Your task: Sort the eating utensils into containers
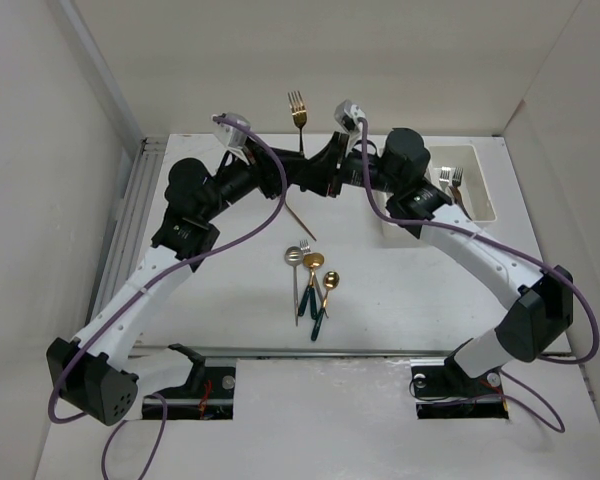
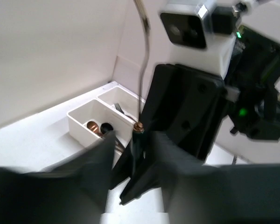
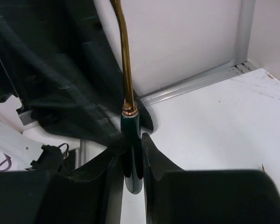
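Note:
A gold fork with a dark green handle (image 1: 297, 108) stands upright at the back middle, between the two grippers. My right gripper (image 3: 132, 151) is shut on its green handle (image 3: 130, 128); it also shows in the top view (image 1: 318, 172). My left gripper (image 2: 137, 156) is slightly open, its blurred fingers (image 2: 100, 154) on either side of the same handle (image 2: 137, 144). It meets the right one in the top view (image 1: 280, 176). The white two-compartment tray (image 1: 483, 190) sits at the back right. Silver forks (image 1: 448, 178) lie in its far compartment.
In the left wrist view the tray (image 2: 79, 122) holds a copper spoon (image 2: 92, 125) and a black spoon (image 2: 106, 126) in one compartment, and a fork (image 2: 118, 108) in the other. A silver fork (image 1: 301, 285), a silver spoon (image 1: 293, 258), two gold green-handled spoons (image 1: 316, 264) and a thin brown utensil (image 1: 300, 223) lie mid-table.

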